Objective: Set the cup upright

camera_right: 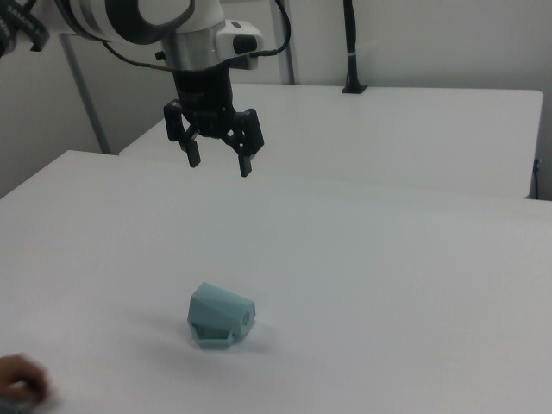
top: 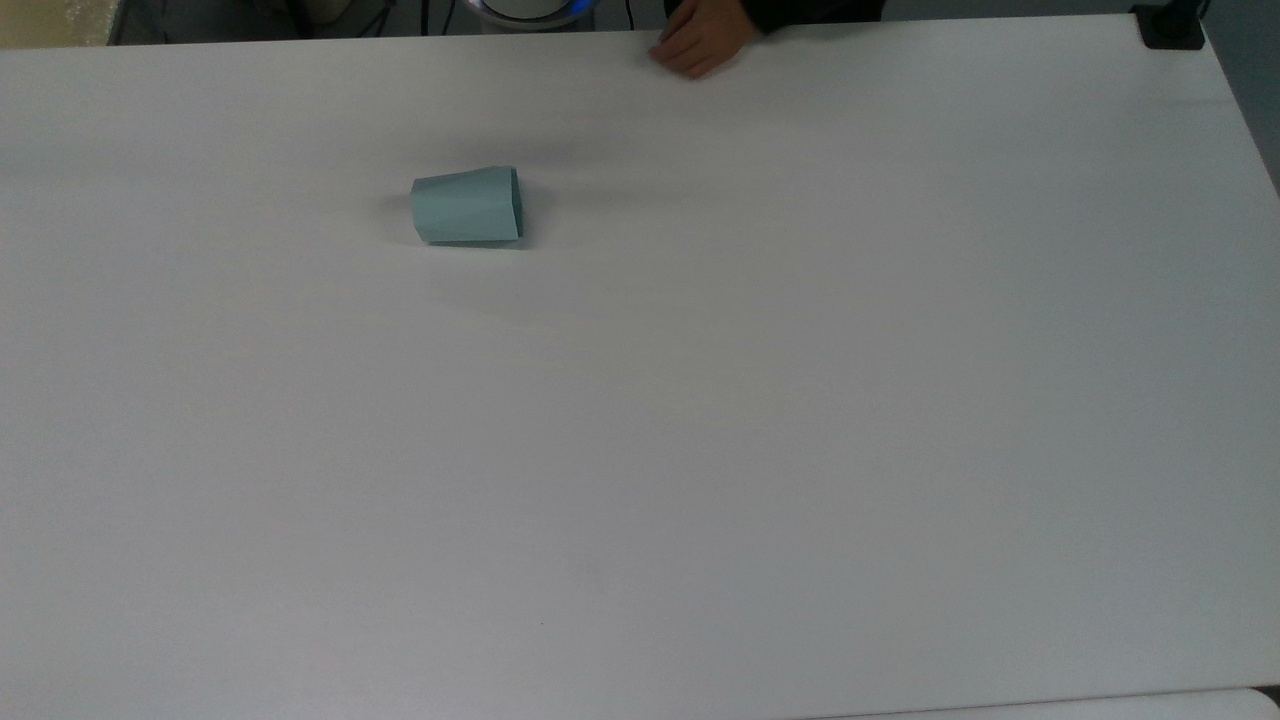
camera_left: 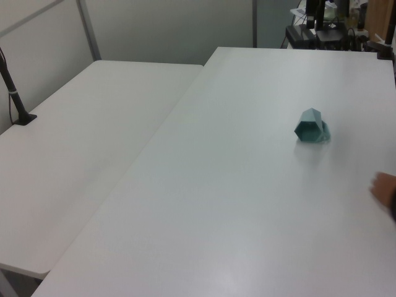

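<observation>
The cup [camera_left: 310, 125] lies tipped on its side on the white table [camera_left: 235, 185], toward the left view's right, with its faceted opening turned toward the camera and the left view's lower left. A person's hand [camera_left: 385, 187] rests on the table at the left view's right edge, well apart from the cup and nearer the camera. A second white table [camera_left: 74, 154] stands alongside on the left view's left, with a dark pole [camera_left: 12, 86] clamped to its far left edge.
</observation>
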